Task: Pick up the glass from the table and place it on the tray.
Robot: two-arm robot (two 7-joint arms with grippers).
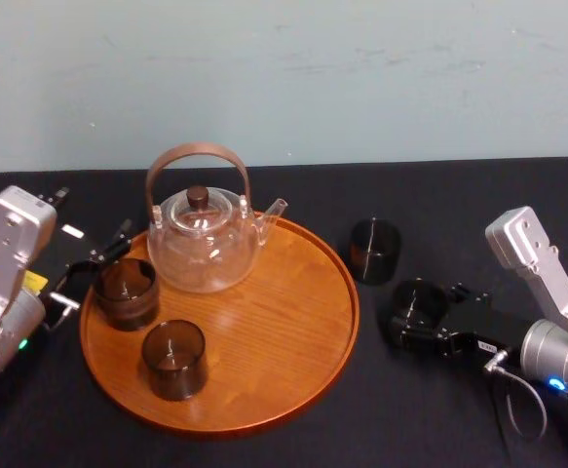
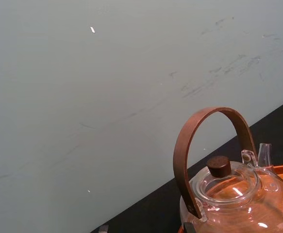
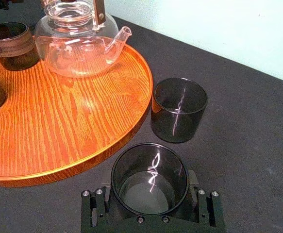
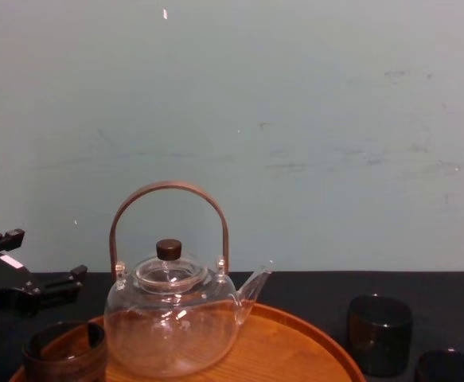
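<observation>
Tray (image 1: 284, 322) holding 2 glasses (image 1: 174, 359), table (image 1: 459, 195) holding 2

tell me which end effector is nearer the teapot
Left. The left end effector is at the tray's left edge, close beside the teapot; the right end effector is on the table right of the tray, around a glass.

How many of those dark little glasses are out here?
4. Two on the tray: the left glass and the front glass. The far glass stands on the table right of it. The gripped glass sits in the right gripper. None seems hidden.
</observation>
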